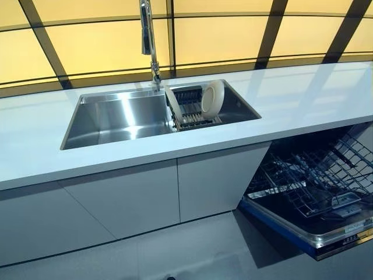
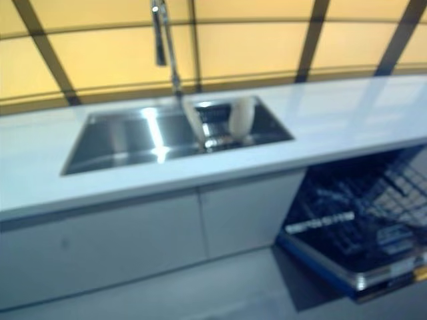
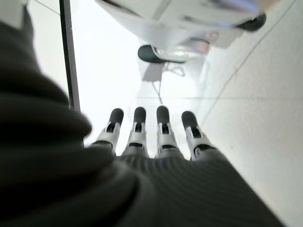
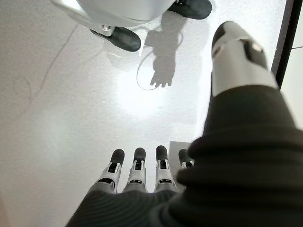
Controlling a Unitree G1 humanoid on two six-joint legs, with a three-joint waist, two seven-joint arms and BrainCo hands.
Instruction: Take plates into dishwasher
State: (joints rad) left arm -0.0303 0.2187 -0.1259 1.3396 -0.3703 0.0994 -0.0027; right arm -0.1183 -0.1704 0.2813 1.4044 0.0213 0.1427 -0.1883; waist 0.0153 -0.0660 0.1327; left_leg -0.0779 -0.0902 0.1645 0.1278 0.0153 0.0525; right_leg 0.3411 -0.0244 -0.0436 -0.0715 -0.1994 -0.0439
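Both hands hang low w/ nothing in them: the left hand (image 3: 142, 137) and the right hand (image 4: 137, 175) each show straight, relaxed fingers spread a little apart over bare floor, and neither shows in the head views. The task's thing, a cream plate (image 1: 212, 99), stands on edge in a wire dish rack (image 1: 192, 114) set in the right part of the steel sink (image 1: 116, 119), well apart from either hand's fingertips and above them; a second pale piece (image 1: 173, 105) leans at the rack's left end – prob. another plate, can't say for sure. The dishwasher (image 1: 315, 186) is open, door down, its lower rack (image 1: 309, 175) pulled out and bare as far as can be seen. Judgement: the step in hand is the first reach. Best done by raising the right hand over the counter (image 1: 303, 99), coming down on the plate's top rim w/ thumb on one face and fingers on the other, then lifting straight up so it clears the rack wires and the tap (image 1: 148, 41) – a tilted pull could snag. Writing: none readable; a small pale tag on the dishwasher door edge is too small to make out.
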